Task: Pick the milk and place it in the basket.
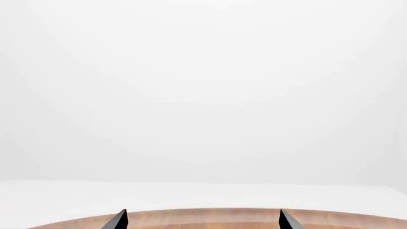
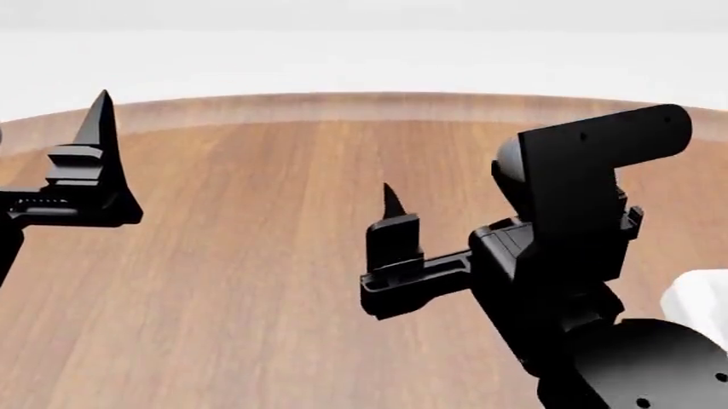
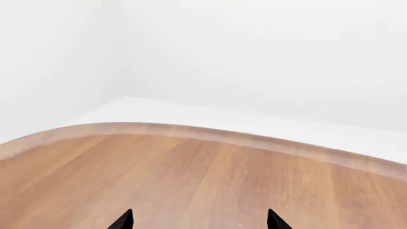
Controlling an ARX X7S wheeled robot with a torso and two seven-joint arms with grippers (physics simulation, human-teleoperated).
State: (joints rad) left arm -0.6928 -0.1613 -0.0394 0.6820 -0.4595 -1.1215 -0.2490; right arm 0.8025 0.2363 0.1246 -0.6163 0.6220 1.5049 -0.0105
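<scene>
The milk is out of view in all three views. No basket can be made out. My left gripper (image 1: 202,220) is open and empty, its two dark tips wide apart over the far rim of the wooden table (image 1: 203,214). One of its fingers (image 2: 101,115) points up at the left of the head view. My right gripper (image 3: 199,220) is open and empty above bare wood, tips wide apart. One of its fingers (image 2: 391,204) shows mid-table in the head view; the other is hidden behind the wrist.
The round wooden table (image 2: 285,256) has a curved far edge (image 3: 210,136) with white floor and walls beyond. My black right arm (image 2: 580,239) fills the lower right of the head view. A small white shape (image 2: 696,298) shows at the right edge; I cannot tell what it is.
</scene>
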